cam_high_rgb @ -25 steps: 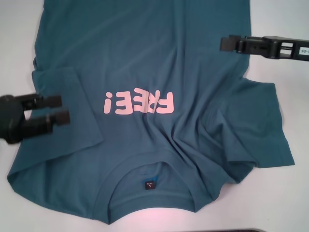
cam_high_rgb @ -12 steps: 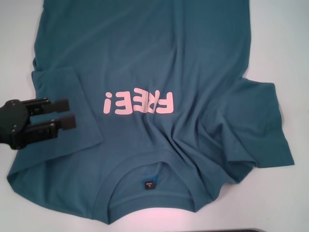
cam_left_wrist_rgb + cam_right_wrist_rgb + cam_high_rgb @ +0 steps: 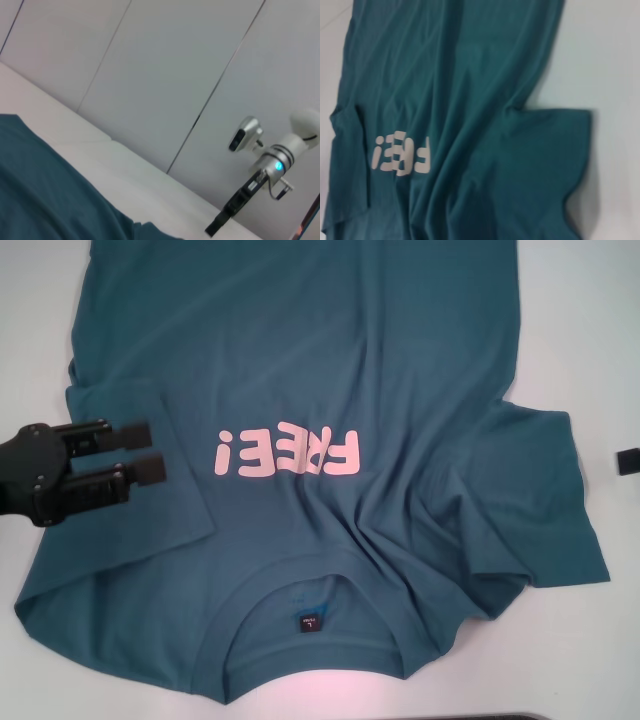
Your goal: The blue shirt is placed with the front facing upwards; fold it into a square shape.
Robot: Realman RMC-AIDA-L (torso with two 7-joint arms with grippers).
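The blue shirt (image 3: 330, 440) lay print-up across the table (image 3: 600, 340), collar at the near edge. My left gripper (image 3: 140, 451), fingers parted, hovered over the folded-in left sleeve (image 3: 130, 470); I judged a grab near its outer edge best. My right gripper (image 3: 627, 460) sat at the right edge, state unclear

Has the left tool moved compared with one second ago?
Yes. The left tool has moved further over the blue shirt, toward the pink "FREE!" lettering, which stayed put.
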